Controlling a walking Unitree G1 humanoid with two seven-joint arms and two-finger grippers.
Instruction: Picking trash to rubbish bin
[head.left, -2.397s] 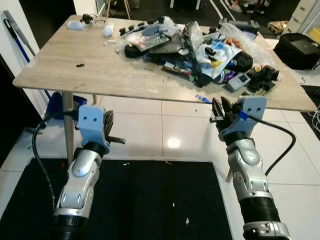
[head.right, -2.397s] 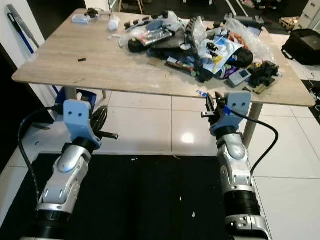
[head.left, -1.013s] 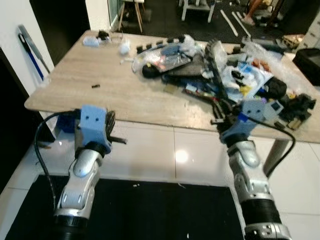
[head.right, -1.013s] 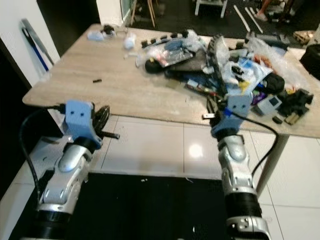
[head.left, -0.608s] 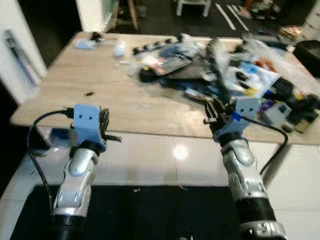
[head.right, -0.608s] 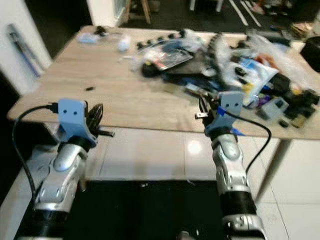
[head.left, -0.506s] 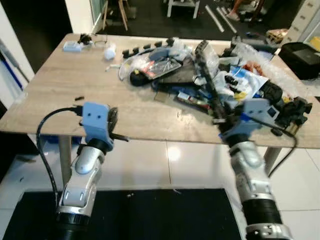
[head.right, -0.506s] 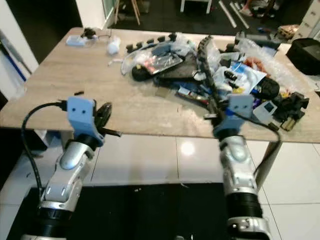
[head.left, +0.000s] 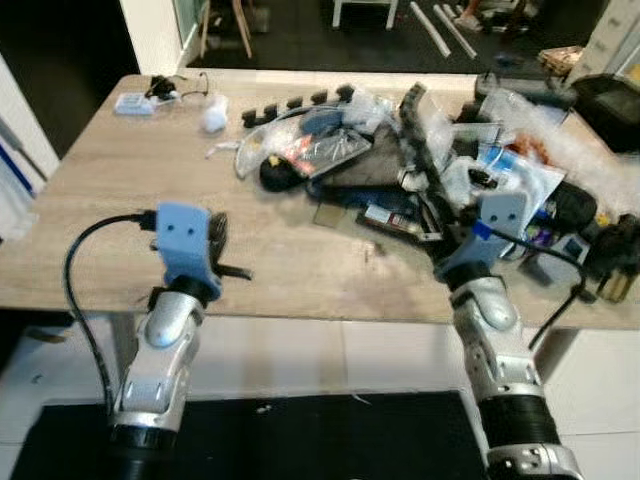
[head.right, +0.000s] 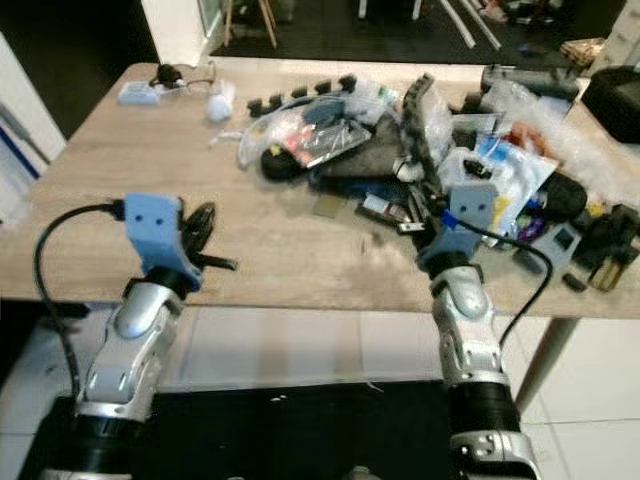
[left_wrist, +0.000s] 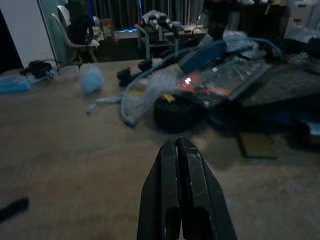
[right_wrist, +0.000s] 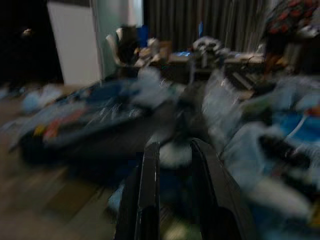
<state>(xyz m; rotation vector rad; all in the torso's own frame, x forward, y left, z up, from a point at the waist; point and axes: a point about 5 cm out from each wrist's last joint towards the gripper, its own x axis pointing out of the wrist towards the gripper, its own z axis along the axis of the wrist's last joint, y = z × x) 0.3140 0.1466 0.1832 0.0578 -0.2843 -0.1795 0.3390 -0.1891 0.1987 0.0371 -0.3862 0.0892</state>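
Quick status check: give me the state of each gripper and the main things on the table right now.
left gripper: shut, empty, above the bare tabletop.
right gripper: open, empty, at the edge of the trash pile.
trash pile: heaped on the table, untouched.
table: left half mostly bare.
white ball: lying apart, far left.

Pale wood-grain table (head.left: 90, 215), light-blue wrist housings, black jaws, white tiled floor (head.left: 300, 365)

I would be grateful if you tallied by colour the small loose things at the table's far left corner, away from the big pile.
White: 1, the crumpled ball
Light blue: 1, the flat packet
Black: 1, the cable tangle
Total: 3
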